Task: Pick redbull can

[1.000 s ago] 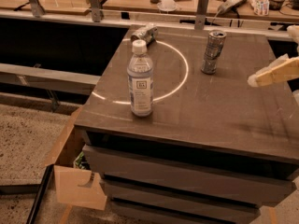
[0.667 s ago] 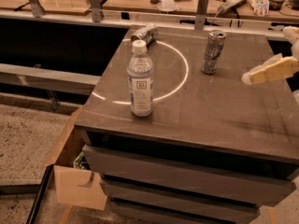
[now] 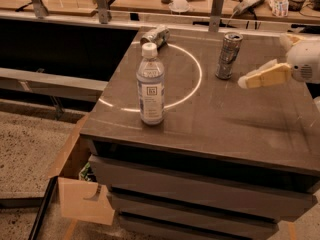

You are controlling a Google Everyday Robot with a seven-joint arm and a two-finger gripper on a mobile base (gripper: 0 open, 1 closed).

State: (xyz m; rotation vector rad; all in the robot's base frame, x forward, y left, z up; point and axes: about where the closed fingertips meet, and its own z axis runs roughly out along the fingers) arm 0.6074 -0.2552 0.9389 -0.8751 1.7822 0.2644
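Camera view has the hand (image 3: 265,75) hovering above the right side of the worktop (image 3: 225,124), pointing left; it is wide open. The redbull can (image 3: 228,56) stands upright just beyond its tip, close but apart. A good grasp probably calls for keeping the hand wide, lowering to mid-can height and closing squarely around the slim body, since a glancing touch could tip it. The water bottle (image 3: 150,84) and the lying can (image 3: 155,35) sit well apart to the left, out of the way.
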